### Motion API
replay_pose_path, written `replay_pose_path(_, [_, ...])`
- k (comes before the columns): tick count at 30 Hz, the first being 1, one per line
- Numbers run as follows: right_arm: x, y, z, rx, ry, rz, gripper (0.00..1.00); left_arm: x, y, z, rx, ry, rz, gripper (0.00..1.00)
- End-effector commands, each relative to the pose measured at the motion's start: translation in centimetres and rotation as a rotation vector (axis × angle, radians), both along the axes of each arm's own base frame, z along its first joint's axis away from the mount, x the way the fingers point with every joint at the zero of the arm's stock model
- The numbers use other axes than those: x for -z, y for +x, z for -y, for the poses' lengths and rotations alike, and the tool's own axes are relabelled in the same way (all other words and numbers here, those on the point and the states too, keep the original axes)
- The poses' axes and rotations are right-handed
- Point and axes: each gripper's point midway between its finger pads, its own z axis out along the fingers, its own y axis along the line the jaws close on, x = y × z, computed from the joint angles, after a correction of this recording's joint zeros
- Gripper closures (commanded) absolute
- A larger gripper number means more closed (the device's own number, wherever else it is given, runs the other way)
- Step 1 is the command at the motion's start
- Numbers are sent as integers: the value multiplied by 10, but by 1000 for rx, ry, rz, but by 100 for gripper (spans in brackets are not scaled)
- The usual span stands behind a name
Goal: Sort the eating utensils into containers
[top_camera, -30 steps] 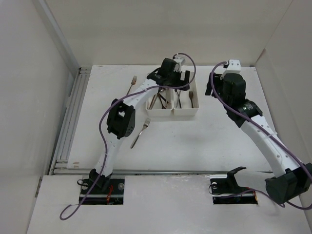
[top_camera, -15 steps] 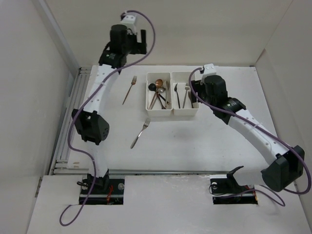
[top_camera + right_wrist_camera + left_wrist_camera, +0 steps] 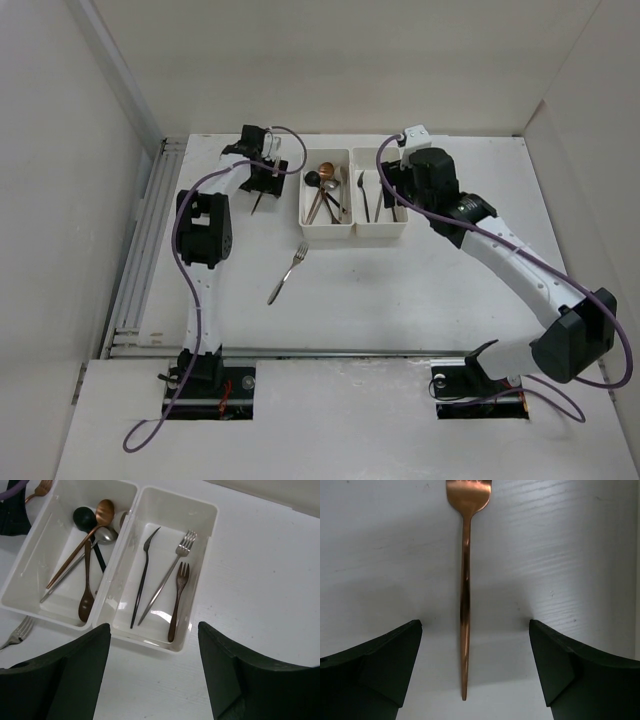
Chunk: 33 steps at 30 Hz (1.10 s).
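Note:
A copper fork (image 3: 465,595) lies on the table left of the containers, its handle running between the fingers of my open left gripper (image 3: 475,630), which hangs just above it without touching it (image 3: 262,175). The two white containers stand side by side. The left bin (image 3: 27,560) holds several spoons (image 3: 86,580), black, copper and silver. The right bin (image 3: 206,540) holds three forks (image 3: 175,600). My right gripper (image 3: 154,630) is open and empty above the right bin's near wall (image 3: 390,183). A silver fork (image 3: 288,272) lies loose on the table in front of the bins.
The bins (image 3: 354,236) sit at the back middle of the white table. White walls close in the left, back and right sides. A rail (image 3: 140,250) runs along the table's left edge.
My left arm left the bins, swung high to the back left, then came down over the copper fork. My right arm moved in from the right to over the right bin.

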Motion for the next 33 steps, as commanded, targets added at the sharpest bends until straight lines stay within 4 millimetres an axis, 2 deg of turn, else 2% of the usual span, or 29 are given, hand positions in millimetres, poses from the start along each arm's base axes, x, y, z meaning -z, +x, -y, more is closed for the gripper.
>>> replay_pose_path(1, [-19, 2, -9, -25, 17, 37, 24, -46, 19, 3, 29, 2, 135, 14])
replay_pose_path(2, [-19, 2, -7, -17, 14, 39, 24, -32, 18, 1, 11, 9, 109, 16])
replay_pose_path(4, [-23, 2, -5, -7, 14, 49, 24, -23, 19, -2, -7, 24, 85, 21])
replay_pose_path(7, [-23, 2, -3, 2, 11, 51, 24, -2, 22, -3, -11, 37, 51, 21])
replay_pose_path(10, [-21, 2, -1, 10, 3, 45, 24, 15, 23, 0, 12, 60, 32, 35])
replay_pose_path(11, [-21, 2, 1, 21, -1, 47, 24, 18, 24, 0, 12, 61, 29, 41])
replay_pose_path(12, [-24, 2, 1, 21, -1, 47, 24, 20, 24, 3, 20, 49, 19, 57])
replay_pose_path(14, [-24, 2, 3, 30, -4, 49, 24, 17, 29, 9, 34, 24, 28, 78])
replay_pose_path(15, [-28, 1, 4, 30, 0, 57, 24, 22, 28, 9, 35, 25, 19, 91])
replay_pose_path(16, [-28, 1, 4, 30, 0, 57, 24, 18, 31, 10, 22, 16, 27, 100])
replay_pose_path(17, [-27, 0, 1, 12, -4, 56, 24, 11, 30, 12, 29, 2, 30, 100])
replay_pose_path(19, [-24, -6, -11, -58, 0, 40, 21, -11, 31, 18, 18, -81, 52, 100])
replay_pose_path(20, [-28, -8, -13, -82, -9, 50, 16, -47, 38, 8, -51, -158, 112, 100])
replay_pose_path(21, [-28, -11, -20, -108, -4, 48, 11, -70, 41, 8, -77, -222, 150, 100])
replay_pose_path(22, [-30, -16, -32, -153, -3, 57, 4, -98, 41, 16, -77, -311, 191, 100])
replay_pose_path(23, [-33, -14, -42, -175, 8, 67, 0, -161, 37, 22, -69, -377, 303, 100])
replay_pose_path(25, [-31, -12, -65, -242, 18, 66, 0, -217, 32, 34, -90, -520, 427, 100])
replay_pose_path(26, [-46, -11, -83, -282, 50, 106, 0, -247, 25, 42, -85, -565, 491, 100])
replay_pose_path(27, [-42, -5, -98, -314, 59, 102, 0, -296, 7, 57, -43, -613, 591, 100])
replay_pose_path(28, [-48, -2, -108, -334, 93, 112, 0, -314, 0, 68, -19, -623, 603, 100])
replay_pose_path(29, [-64, 4, -128, -387, 161, 144, 0, -331, -12, 83, 4, -627, 591, 100])
replay_pose_path(30, [-72, 7, -137, -407, 204, 160, 0, -329, -13, 84, -12, -642, 574, 100])
replay_pose_path(32, [-87, 7, -161, -489, 291, 177, 0, -319, -30, 108, 19, -686, 509, 100])
replay_pose_path(33, [-105, 13, -169, -497, 325, 211, 0, -313, -33, 116, 22, -692, 486, 100])
